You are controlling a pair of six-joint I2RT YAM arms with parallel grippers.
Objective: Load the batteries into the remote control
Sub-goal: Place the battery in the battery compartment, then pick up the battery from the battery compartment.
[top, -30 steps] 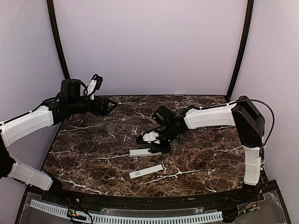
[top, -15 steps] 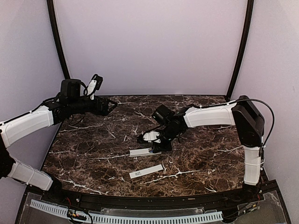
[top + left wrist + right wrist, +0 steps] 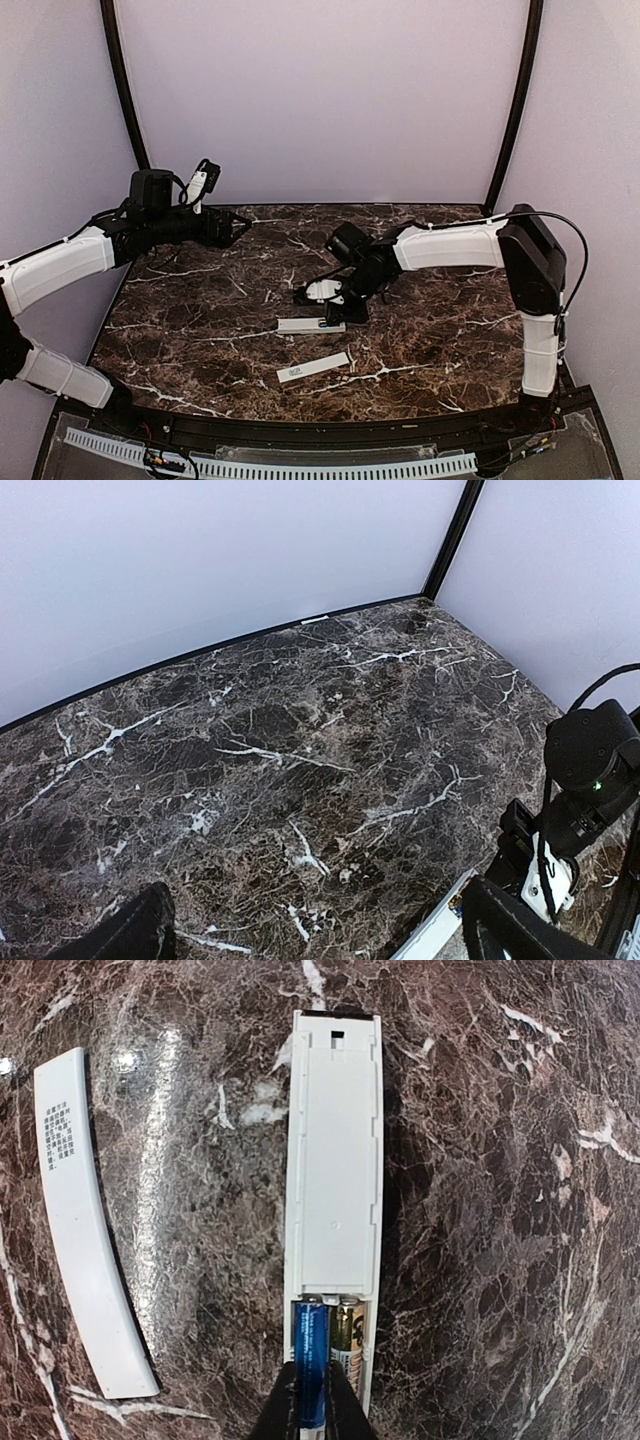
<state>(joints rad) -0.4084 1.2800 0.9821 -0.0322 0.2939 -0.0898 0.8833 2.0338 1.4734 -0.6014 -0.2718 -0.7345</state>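
The remote control (image 3: 332, 1190) is a slim white bar lying on the marble, its battery slot open at the near end. A gold and green battery (image 3: 345, 1332) sits in the slot's right side. My right gripper (image 3: 311, 1385) is shut on a blue battery (image 3: 311, 1355), whose front end lies in the slot's left side beside the other battery. From above, the right gripper (image 3: 337, 310) is at the right end of the remote control (image 3: 300, 325). My left gripper (image 3: 236, 228) hangs open and empty above the table's far left.
A thin curved white strip with a small dark label (image 3: 85, 1230) lies left of the remote, and nearer the front edge in the top view (image 3: 313, 367). The right arm (image 3: 590, 770) and the remote's end (image 3: 432, 928) show at the left wrist view's lower right.
My right gripper has shifted slightly toward the back over the remote's end. The left arm has not moved.
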